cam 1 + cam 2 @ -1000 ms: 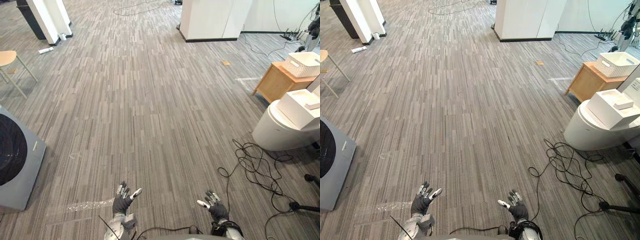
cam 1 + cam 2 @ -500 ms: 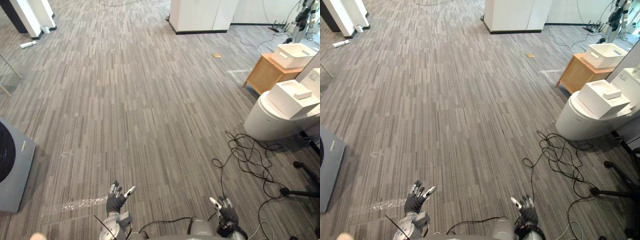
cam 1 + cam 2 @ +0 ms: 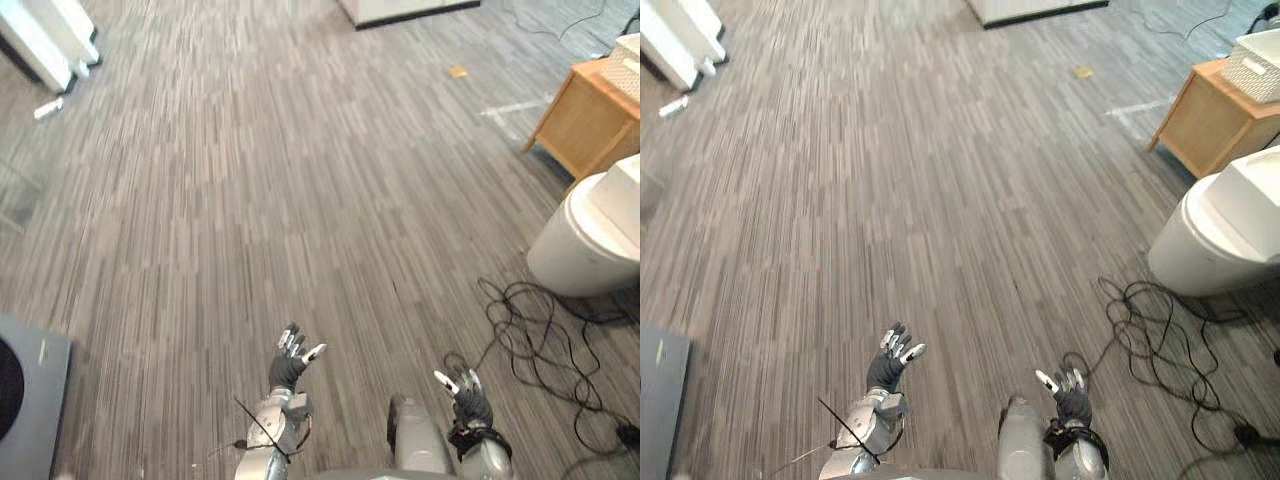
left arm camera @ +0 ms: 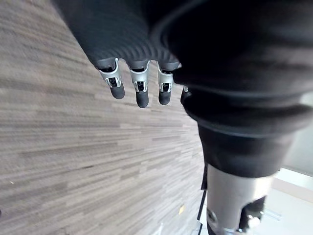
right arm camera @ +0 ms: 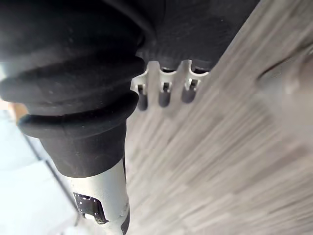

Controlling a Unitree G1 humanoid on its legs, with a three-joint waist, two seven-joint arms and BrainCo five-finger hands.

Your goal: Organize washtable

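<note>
Grey striped carpet (image 3: 250, 200) from edge to edge. At the far left corner, white pillar bases (image 3: 45, 40), with a small white object (image 3: 47, 107) lying on the carpet just beside them. At the near left edge, one corner of a grey machine (image 3: 40, 400). Close to the near edge, left of centre, left hand (image 3: 288, 368) held above the carpet, fingers (image 4: 141, 93) straight and spread, thumb out to the side, nothing in it. To its right, right hand (image 3: 468, 408) likewise splayed and empty, fingers (image 5: 164, 98) straight. Far off toward the right, a small yellow scrap (image 3: 458, 71) and a white tape mark (image 3: 510, 108) on the carpet. At the right edge, a white toilet (image 3: 585, 240). Beyond the toilet, toward the far right corner, wooden stand (image 3: 585, 120) with a white basket (image 3: 1260, 65) on top, well apart from both hands
</note>
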